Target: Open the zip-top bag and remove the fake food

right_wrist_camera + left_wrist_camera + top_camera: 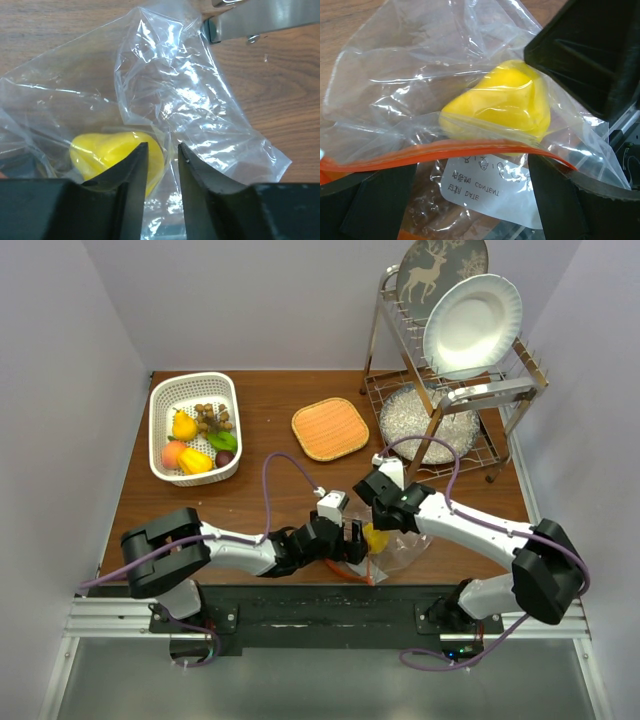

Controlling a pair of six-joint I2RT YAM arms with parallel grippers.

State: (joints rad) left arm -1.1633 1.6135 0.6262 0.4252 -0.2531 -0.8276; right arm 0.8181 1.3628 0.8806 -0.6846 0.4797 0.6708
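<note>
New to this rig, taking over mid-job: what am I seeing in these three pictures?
Two robot arms work at a table. The overhead picture looks down from behind them; the other two come from cameras on each wrist. At the back stand a basket of fake food, an orange mat and a dish rack. Near the arms lies the clear bag with a yellow piece inside. The left end effector is open at its orange zipper. The right end effector is nearly closed over the bag; whether it grips is unclear.
</note>
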